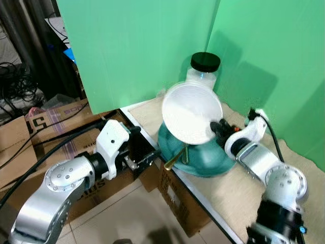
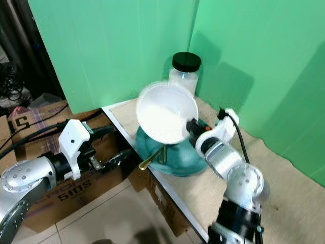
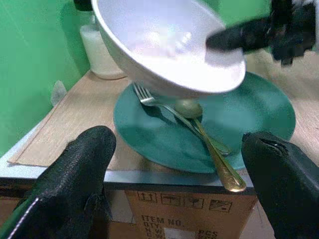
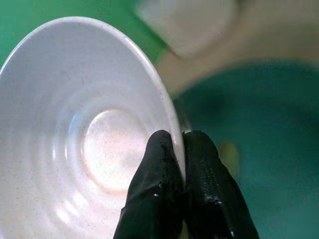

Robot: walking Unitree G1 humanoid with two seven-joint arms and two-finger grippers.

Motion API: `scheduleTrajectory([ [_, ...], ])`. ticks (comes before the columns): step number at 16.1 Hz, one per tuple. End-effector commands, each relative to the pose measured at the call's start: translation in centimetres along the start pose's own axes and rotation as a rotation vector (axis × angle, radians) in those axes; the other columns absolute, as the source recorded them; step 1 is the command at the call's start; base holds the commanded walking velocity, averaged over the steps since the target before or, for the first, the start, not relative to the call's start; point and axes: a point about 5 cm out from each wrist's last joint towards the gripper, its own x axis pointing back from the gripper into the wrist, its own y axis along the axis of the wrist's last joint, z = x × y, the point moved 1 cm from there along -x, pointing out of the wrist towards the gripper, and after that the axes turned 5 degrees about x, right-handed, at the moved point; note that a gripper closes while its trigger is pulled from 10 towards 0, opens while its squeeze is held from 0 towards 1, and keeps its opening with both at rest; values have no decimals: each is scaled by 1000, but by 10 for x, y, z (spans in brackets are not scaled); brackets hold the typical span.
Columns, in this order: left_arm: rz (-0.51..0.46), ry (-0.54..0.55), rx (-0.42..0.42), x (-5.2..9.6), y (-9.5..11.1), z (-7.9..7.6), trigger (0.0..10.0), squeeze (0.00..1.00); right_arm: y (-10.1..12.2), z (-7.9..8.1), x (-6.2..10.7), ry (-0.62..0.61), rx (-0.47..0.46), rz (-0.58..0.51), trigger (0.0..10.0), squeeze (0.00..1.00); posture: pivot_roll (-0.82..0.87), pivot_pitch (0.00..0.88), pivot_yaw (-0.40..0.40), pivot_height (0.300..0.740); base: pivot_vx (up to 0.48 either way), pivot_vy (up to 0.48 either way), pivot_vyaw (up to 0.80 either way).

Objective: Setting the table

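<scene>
table (image 1: 147, 109) | placemat (image 1: 233, 188) | teal plate (image 1: 213, 162), jar (image 1: 202, 76) on placemat

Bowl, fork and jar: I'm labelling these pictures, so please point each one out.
Bowl (image 1: 189, 113): left eye view, inner surface.
Fork (image 3: 144, 95): left wrist view, tines.
Jar (image 1: 205, 62): left eye view, black lid.

A white bowl (image 1: 191, 113) is held tilted in the air above a teal plate (image 1: 209, 157), its rim pinched. The plate rests on a beige placemat (image 3: 79, 114) and carries 2 gold utensils, a fork (image 3: 164, 107) and a spoon (image 3: 212, 152), lying crossed.
</scene>
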Motion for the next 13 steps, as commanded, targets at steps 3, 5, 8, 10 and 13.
scheduleTrajectory([
  [3,-89,176,-51,-5,14,15,10000,235,41,21,32,74,340,-294,0,0,105,0,-46,740,0,0,0],
  [5,-138,285,-66,-9,19,20,10000,235,33,24,42,78,425,-322,10000,0,100,0,-43,740,0,0,0],
  [8,-127,309,-63,-12,13,14,10000,224,21,16,46,-9,491,-366,10000,0,96,0,-46,740,0,0,0],
  [10,-118,311,-61,-12,11,14,10000,220,19,11,44,-64,513,-392,10000,0,96,0,-47,740,0,0,0],
  [13,-119,331,-67,-13,9,17,10000,212,10,9,43,-23,504,-372,10000,0,100,0,-51,740,-162,0,0],
])
